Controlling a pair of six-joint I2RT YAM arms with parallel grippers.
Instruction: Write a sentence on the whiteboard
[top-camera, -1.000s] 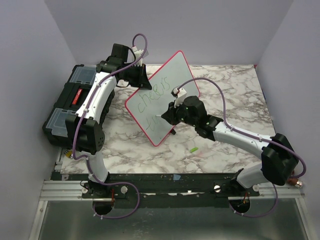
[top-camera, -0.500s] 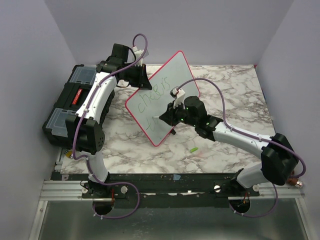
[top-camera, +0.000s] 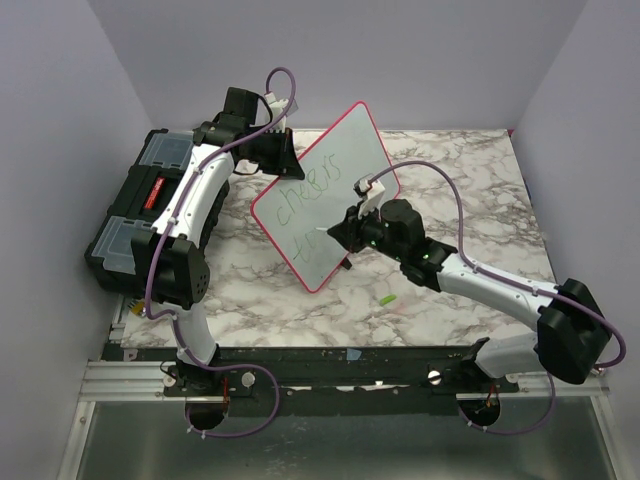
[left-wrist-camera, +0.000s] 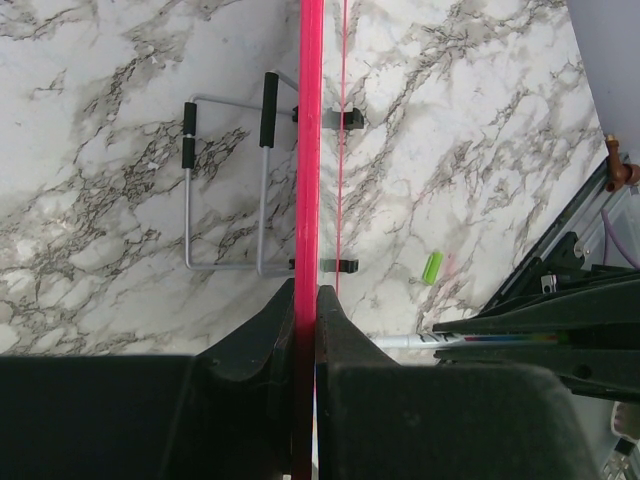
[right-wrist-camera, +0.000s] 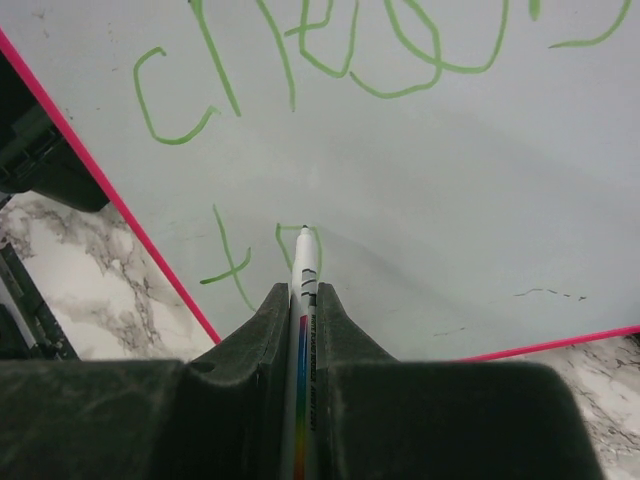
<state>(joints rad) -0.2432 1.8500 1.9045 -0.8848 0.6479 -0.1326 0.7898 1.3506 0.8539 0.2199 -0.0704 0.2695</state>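
The whiteboard (top-camera: 345, 160) stands tilted on the marble table, its pink rim showing edge-on in the left wrist view (left-wrist-camera: 311, 150). My left gripper (top-camera: 274, 152) (left-wrist-camera: 306, 296) is shut on its upper left edge. The sentence (top-camera: 305, 195) (right-wrist-camera: 300, 60) is in green: "cheers" on one line, then a "t" (right-wrist-camera: 228, 262) and the start of another letter below. My right gripper (top-camera: 338, 232) (right-wrist-camera: 302, 290) is shut on a white marker (right-wrist-camera: 303, 262), and the tip touches the board beside the "t".
A black toolbox (top-camera: 135, 205) sits at the left, behind my left arm. A green marker cap (top-camera: 386, 299) (left-wrist-camera: 431, 268) lies on the table in front of the board. A wire stand (left-wrist-camera: 225, 180) props the board up from behind.
My right gripper and marker have shifted slightly right along the second line, adding a stroke after the "t". The right elbow swung outward. The left arm and board have not moved.
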